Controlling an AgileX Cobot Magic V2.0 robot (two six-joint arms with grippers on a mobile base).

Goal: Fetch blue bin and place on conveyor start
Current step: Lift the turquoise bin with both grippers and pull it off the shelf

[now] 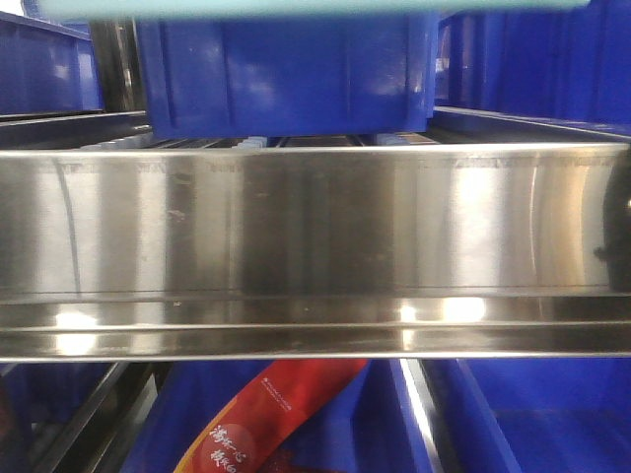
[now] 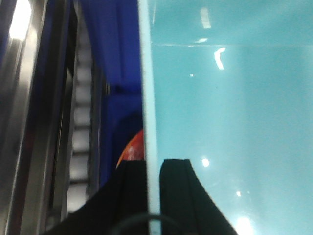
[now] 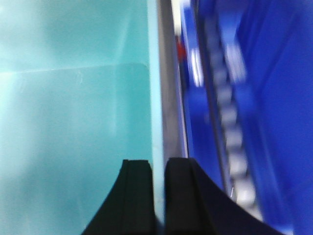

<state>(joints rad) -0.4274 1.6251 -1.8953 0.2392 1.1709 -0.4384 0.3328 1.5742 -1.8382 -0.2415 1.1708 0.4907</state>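
Shut on the blue bin (image 2: pixel 230 122) with the left gripper (image 2: pixel 153 165): fingers nearly together, one black finger against each face of the pale side wall, the rim edge running from 6 to 12 o'clock between them. Inner finger over the smooth turquoise floor, toward 3 o'clock. Outer finger on the 9 o'clock side, in front of dark blue plastic (image 2: pixel 117 58) and a red-orange patch (image 2: pixel 133 147), too blurred to name. Further toward 9 o'clock, a white roller track (image 2: pixel 80 122) and a steel upright (image 2: pixel 24 122), near the wall but apart from it.

Same hold with the right gripper (image 3: pixel 159 165), mirrored: fingers pinching the opposite wall at 6 o'clock, turquoise interior toward 9 o'clock. Just beside that wall on the 3 o'clock side, a steel strip (image 3: pixel 168 73). Beyond it, rollers (image 3: pixel 230 132) and more dark blue, blurred. Tight room outside either wall.

From the front camera, only a pale strip of the blue bin (image 1: pixel 296 8) at 12 o'clock, above a ribbed dark blue bin (image 1: pixel 286 69). Across the middle from 9 to 3 o'clock, a broad stainless shelf rail (image 1: pixel 315 236). Below it at 6 o'clock, a red packet (image 1: pixel 266 414).
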